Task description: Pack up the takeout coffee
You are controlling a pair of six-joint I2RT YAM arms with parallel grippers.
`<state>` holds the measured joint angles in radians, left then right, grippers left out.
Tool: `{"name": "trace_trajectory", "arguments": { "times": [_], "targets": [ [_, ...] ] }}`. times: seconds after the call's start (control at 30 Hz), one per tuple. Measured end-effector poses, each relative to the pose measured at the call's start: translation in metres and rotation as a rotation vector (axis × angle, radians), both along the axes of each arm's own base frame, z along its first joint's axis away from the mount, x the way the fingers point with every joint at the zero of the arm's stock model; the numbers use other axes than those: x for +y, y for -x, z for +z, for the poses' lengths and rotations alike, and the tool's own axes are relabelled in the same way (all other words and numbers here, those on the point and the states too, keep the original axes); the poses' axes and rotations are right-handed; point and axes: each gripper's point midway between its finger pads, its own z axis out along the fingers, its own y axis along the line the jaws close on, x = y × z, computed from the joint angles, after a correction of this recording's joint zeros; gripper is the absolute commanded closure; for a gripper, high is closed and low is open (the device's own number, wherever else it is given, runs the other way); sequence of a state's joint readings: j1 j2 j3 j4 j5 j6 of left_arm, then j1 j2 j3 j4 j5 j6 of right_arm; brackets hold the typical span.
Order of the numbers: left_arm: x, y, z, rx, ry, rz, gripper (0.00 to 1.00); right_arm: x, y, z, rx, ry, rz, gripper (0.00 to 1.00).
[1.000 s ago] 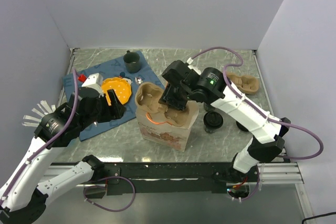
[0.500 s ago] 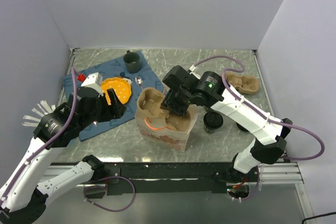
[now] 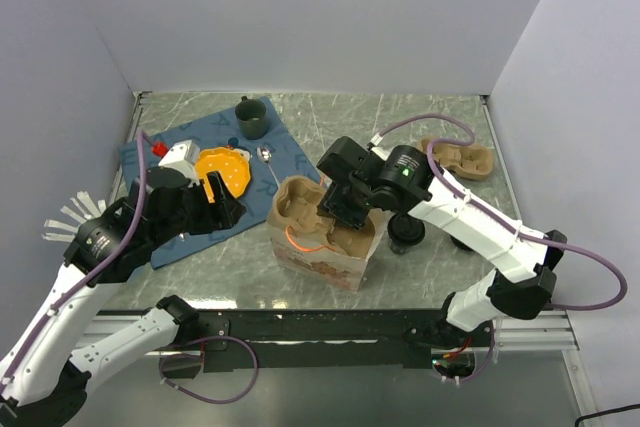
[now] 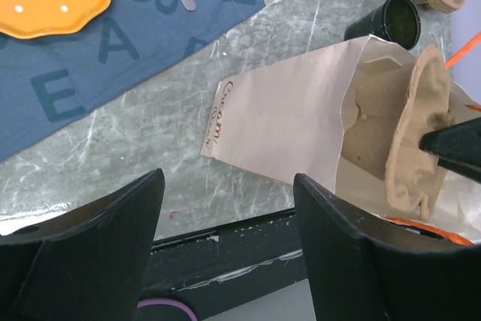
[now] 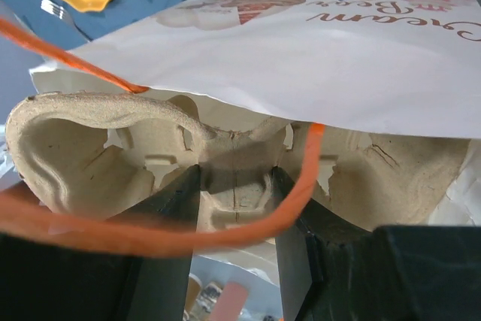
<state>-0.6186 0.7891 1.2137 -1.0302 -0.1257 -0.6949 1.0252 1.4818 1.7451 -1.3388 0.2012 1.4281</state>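
Observation:
A brown pulp two-cup tray [image 3: 305, 209] stands tilted in the open top of a paper bag [image 3: 325, 252] with an orange cord handle. My right gripper [image 3: 342, 209] is shut on the tray's middle rib, which shows between the fingers in the right wrist view [image 5: 234, 182]. One dark cup with a black lid [image 3: 407, 232] stands on the table just right of the bag, partly under the right arm. My left gripper [image 3: 225, 209] is open and empty, left of the bag, over the blue mat's edge. In the left wrist view the bag [image 4: 293, 114], the tray [image 4: 417, 133] and the cup [image 4: 394, 20] show.
A stack of spare pulp trays [image 3: 458, 157] lies at the back right. A blue mat [image 3: 180, 162] at the left holds an orange plate [image 3: 222, 172], a spoon [image 3: 268, 159] and a dark green mug [image 3: 252, 117]. The orange handle [image 5: 301, 193] loops across my right fingers.
My right gripper has moved right and down with the tray, pushing it deeper into the bag. The bag has shifted a little right. The left arm has barely moved.

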Motion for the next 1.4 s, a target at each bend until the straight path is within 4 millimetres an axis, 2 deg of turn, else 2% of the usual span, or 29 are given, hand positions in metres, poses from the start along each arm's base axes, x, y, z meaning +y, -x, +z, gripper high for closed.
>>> {"name": "trace_trajectory", "arguments": {
  "times": [0.2,0.5,0.67,0.9,1.23,1.3,1.4],
  "targets": [
    [-0.004,0.005,0.002,0.0,0.023,-0.026,0.25,-0.001,-0.005,-0.004,-0.014,0.025,-0.012,0.61],
    [-0.024,0.011,0.018,-0.054,0.124,-0.135,0.25,-0.005,0.0,-0.031,0.036,0.08,-0.037,0.53],
    [-0.028,0.013,0.019,-0.052,0.136,-0.155,0.25,-0.004,0.001,-0.031,0.042,0.07,-0.056,0.52],
    [-0.028,0.013,0.02,-0.054,0.137,-0.155,0.25,-0.005,0.003,-0.036,0.055,0.073,-0.074,0.41],
    [-0.024,0.013,0.016,-0.052,0.115,-0.147,0.24,-0.006,0.003,-0.037,0.059,0.074,-0.084,0.41],
    [-0.024,0.012,0.016,-0.054,0.111,-0.146,0.23,-0.005,0.003,-0.034,0.054,0.071,-0.077,0.4],
    [-0.022,0.013,0.014,-0.047,0.1,-0.147,0.23,-0.001,-0.001,-0.017,0.019,0.043,-0.046,0.39]
  ]
}}
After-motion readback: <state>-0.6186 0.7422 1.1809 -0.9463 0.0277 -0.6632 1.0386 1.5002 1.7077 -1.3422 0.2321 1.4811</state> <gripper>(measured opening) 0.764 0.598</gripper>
